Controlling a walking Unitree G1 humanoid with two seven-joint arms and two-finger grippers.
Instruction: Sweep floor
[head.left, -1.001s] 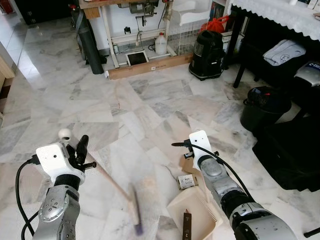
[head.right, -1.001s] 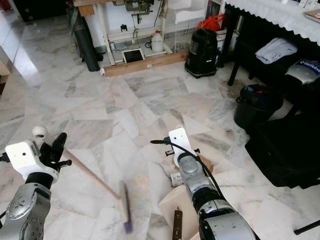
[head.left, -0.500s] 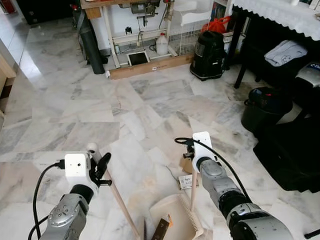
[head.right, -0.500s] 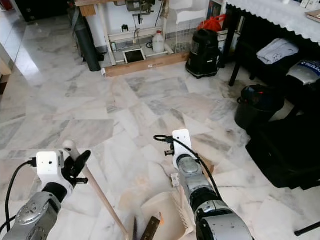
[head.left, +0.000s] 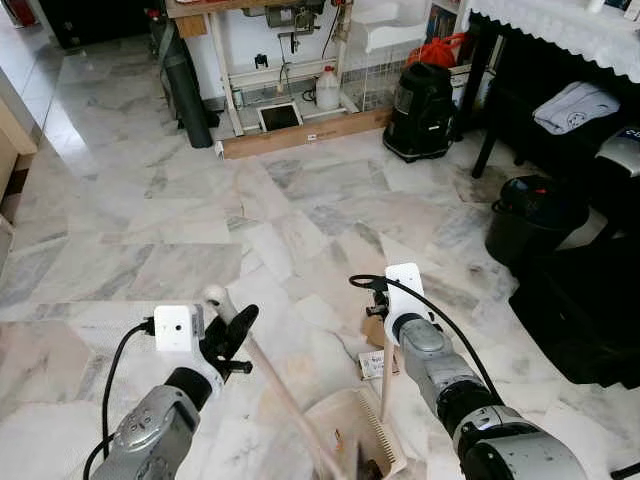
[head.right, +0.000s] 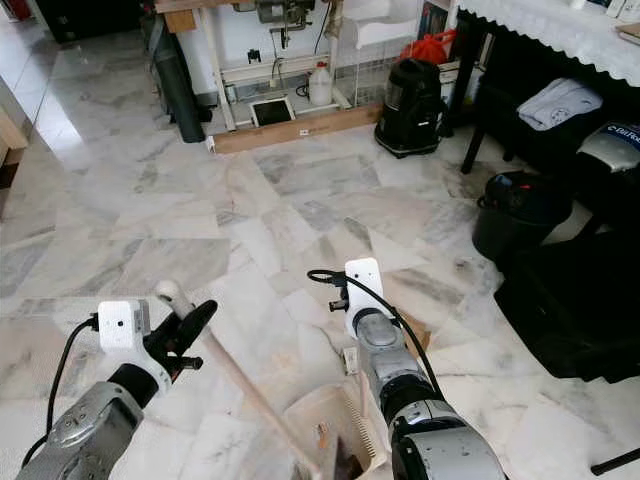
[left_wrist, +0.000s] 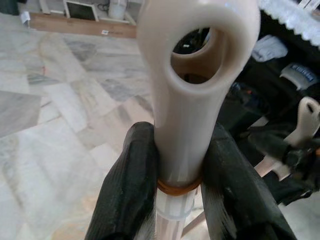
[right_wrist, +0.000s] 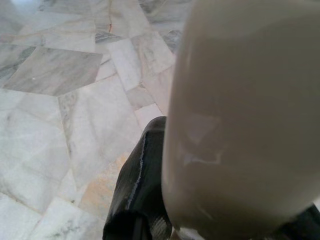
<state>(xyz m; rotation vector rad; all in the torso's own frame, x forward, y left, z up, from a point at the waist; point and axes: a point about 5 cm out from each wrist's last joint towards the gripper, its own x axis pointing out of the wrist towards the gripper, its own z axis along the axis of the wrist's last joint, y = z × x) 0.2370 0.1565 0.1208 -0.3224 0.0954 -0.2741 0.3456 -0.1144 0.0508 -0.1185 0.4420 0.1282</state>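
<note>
Left gripper (left_wrist: 172, 192) near left, fingers (left_wrist: 127, 195) pinching broom handle (left_wrist: 187, 115) just below its cream looped end. Handle slanting down and rightward over marble floor (head.left: 130, 200) toward dustpan (head.left: 345, 425) at near centre; broom head blurred at dustpan mouth, contact not resolvable. Dark scraps inside dustpan, identity unclear. Right gripper (right_wrist: 165, 200) near centre-right, clamped on upright cream dustpan handle (head.left: 386, 370), one black finger (right_wrist: 137, 185) pressed against it. Small label (head.left: 372, 364) on floor just beside dustpan handle. Far centre: plank (head.left: 300, 132), jug (head.left: 326, 90). Far right: black vacuum (head.left: 418, 98); nearer right: black bucket (head.left: 532, 215), beside black bag (head.left: 590, 300).
</note>
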